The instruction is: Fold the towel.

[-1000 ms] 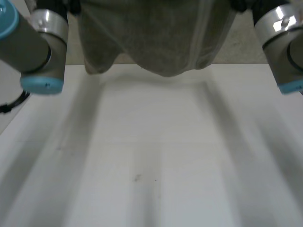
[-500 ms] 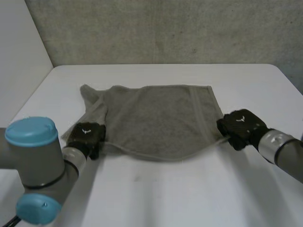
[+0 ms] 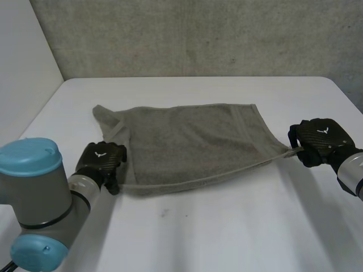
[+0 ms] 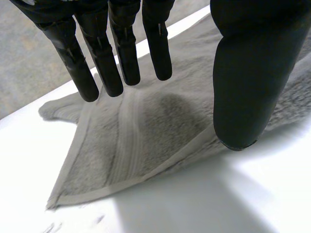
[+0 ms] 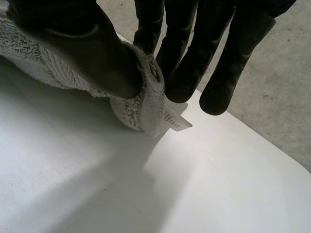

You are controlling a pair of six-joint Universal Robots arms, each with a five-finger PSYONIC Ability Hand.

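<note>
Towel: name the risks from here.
The right hand pinches only the very corner of the towel, so it may slip out. The left hand looks open above its corner, so a pull could drag the towel askew. The far left corner is bunched, which may spoil the fold.

We find bare table (image 3: 227,238) free before and beyond the towel (image 3: 187,144), which itself bars the way between our left hand (image 3: 102,161) and right hand (image 3: 319,139).

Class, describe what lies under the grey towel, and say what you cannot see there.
Under the grey terry towel lies the white table, showing all round it. The tabletop beneath the cloth is covered, so anything flat there cannot be seen. The right hand pinches one corner.
</note>
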